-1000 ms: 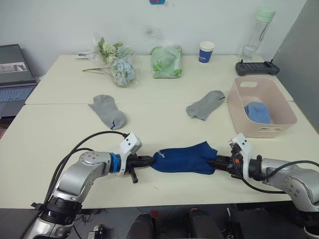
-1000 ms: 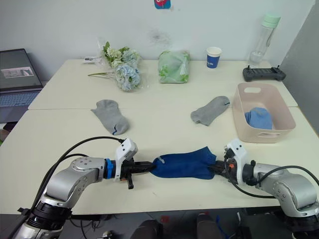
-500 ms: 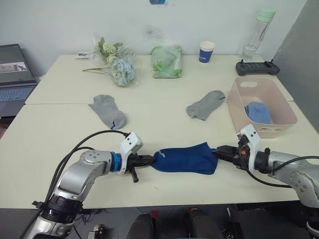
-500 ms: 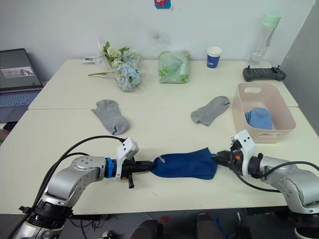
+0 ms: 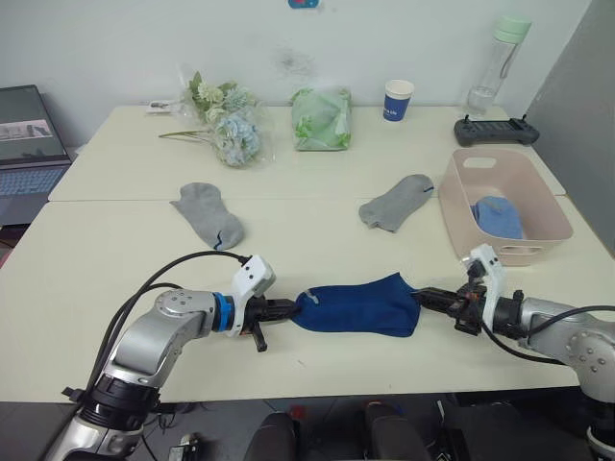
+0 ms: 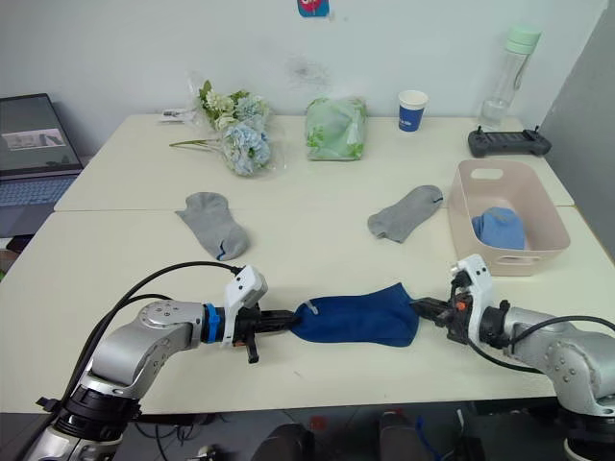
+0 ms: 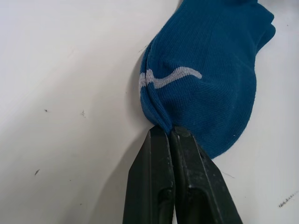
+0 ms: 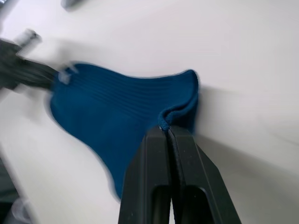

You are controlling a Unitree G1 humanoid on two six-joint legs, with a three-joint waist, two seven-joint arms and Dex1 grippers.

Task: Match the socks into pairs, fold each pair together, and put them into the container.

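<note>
Navy blue socks (image 5: 356, 305) lie flat near the table's front edge, seemingly two layers stacked. My left gripper (image 5: 291, 308) is shut on their left end, seen close in the left wrist view (image 7: 168, 133). The right gripper (image 5: 420, 299) is shut on the cuff at the right end (image 8: 166, 130). One grey sock (image 5: 208, 213) lies at mid-left, another grey sock (image 5: 396, 202) at mid-right. The pale pink container (image 5: 452, 206) stands at the right with a light blue sock bundle (image 5: 498, 216) inside.
Along the back of the table are a flower bouquet (image 5: 226, 120), a green wrapped bundle (image 5: 322, 117), a paper cup (image 5: 398, 99), a bottle (image 5: 495, 62) and a black controller (image 5: 496, 129). A laptop (image 5: 29, 134) sits at far left.
My right gripper has just closed on the navy socks' right end, and they lie about as long as before. The left gripper has held still.
</note>
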